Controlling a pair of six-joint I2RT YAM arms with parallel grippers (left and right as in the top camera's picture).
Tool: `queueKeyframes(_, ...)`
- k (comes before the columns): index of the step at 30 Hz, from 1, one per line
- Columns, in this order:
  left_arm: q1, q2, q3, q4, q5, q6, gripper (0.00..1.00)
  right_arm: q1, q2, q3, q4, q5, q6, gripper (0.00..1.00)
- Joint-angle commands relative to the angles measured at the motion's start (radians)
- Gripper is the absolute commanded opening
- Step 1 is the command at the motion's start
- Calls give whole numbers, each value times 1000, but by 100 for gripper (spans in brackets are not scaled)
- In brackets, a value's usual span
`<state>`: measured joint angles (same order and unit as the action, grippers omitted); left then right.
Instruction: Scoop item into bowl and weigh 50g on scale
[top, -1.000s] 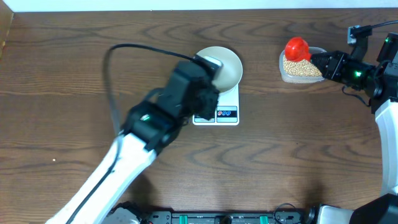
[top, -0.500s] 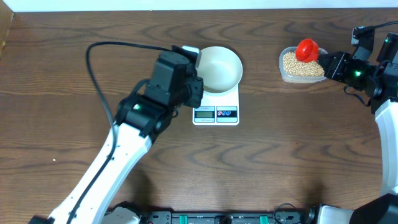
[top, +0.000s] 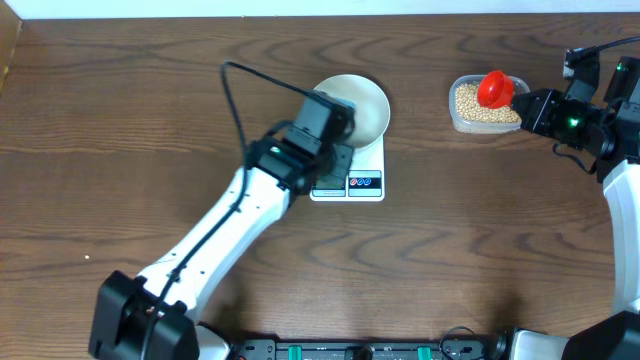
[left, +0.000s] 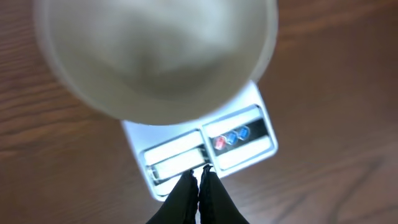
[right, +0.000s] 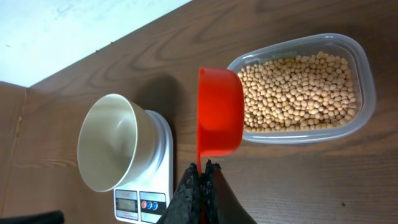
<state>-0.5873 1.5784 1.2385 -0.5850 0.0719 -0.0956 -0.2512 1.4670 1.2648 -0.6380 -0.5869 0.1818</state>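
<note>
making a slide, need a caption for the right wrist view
Right fingers hold a red scoop by the tub of beans; empty white bowl sits on the scale.

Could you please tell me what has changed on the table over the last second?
The left claw, shut, swung left off the scale, then came back over its display. The right claw, shut on the red scoop, shifted it slightly right over the tub of beans. The white bowl stayed on the scale, empty; the tub did not move.
</note>
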Motion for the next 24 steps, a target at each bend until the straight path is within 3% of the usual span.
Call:
queueKeyframes(1,-60,23,0,-5,-22,99,7,-3,-1,-1,-2,1,-23,1)
queueKeyframes(4,-101,56,-12,-5,-84,110,7,-3,-1,-1,-2,1,-23,1)
queueKeyframes(12,-125,183,-20,7,-88,114,7,-3,-1,-1,-2,2,-24,1)
queueKeyframes(17,-125,266,-20,30,-88,178,7,-3,-1,-1,-3,2,-23,1)
queueKeyframes(24,-125,299,-24,123,-89,193,7,-3,-1,-1,-3,2,-23,1)
